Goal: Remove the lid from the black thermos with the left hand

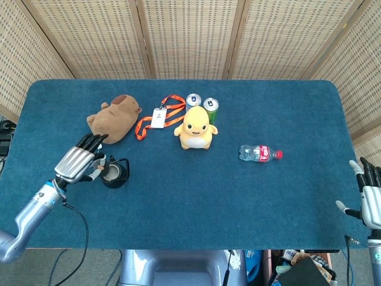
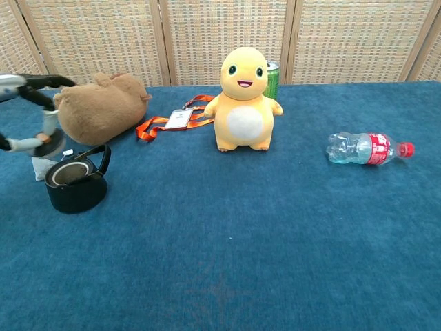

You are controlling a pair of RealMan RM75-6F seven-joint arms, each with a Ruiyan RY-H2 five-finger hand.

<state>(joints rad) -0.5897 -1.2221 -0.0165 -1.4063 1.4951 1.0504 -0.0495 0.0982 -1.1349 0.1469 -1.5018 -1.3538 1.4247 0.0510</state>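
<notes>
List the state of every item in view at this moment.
black thermos: upright, mouth open
lid: off, pinched in the left hand, beside the thermos
water bottle: lying on its side, red cap on
green can: upright
second can: upright
right hand: holding nothing, fingers apart

Head view looks steeply down over the whole table (image 1: pixel 286 107); chest view sits low (much nearer), sharing the yellow plush (image 1: pixel 196 128) (image 2: pixel 244 100).
</notes>
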